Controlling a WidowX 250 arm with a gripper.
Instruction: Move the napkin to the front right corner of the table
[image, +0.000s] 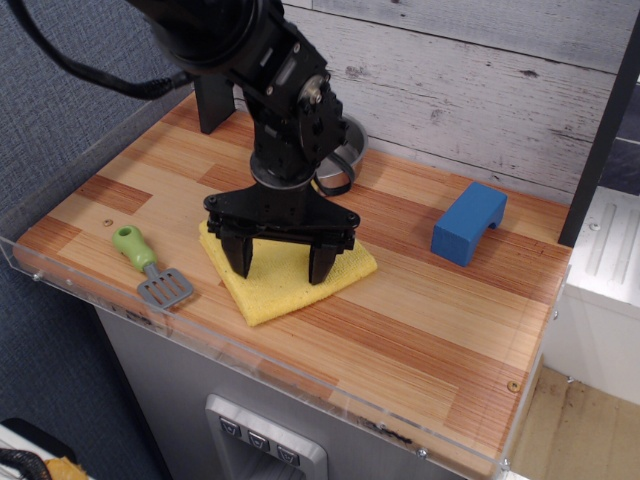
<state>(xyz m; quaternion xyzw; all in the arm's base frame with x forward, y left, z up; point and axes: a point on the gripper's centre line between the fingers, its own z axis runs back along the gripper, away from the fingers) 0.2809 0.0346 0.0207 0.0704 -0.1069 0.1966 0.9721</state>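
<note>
- The napkin (285, 283), a yellow folded square, lies flat on the table (420, 330), left of the middle and toward the front edge.
- It sits turned like a diamond: one corner points at the front rim, another points right toward the blue block (468, 222), and a third points left toward the spatula (150, 268).
- Being square, it has no clear long axis; its widest visible span runs left to right, corner to corner.
- My tool (280, 268) hangs straight above the napkin, fingers pointing down at the cloth.
- Its two black fingers (322, 262) are spread wide, one over the left part of the napkin and one over the right part, with yellow cloth showing between them.
- The tool holds nothing. The fingertips are at or just above the cloth surface, and I cannot tell whether they touch it.
- My arm comes in from the upper left, bends down over the back of the table, and my wrist stands roughly upright above the napkin.
- Behind my wrist a steel pan (349, 140) sits near the whitewashed plank wall, mostly hidden by my arm.
- The green-handled spatula lies to the left of the napkin, near it but apart.
- The blue block stands well to the right, toward the back.
- The front right corner of the table shows only wood grain and the clear rim (300, 372).
</note>
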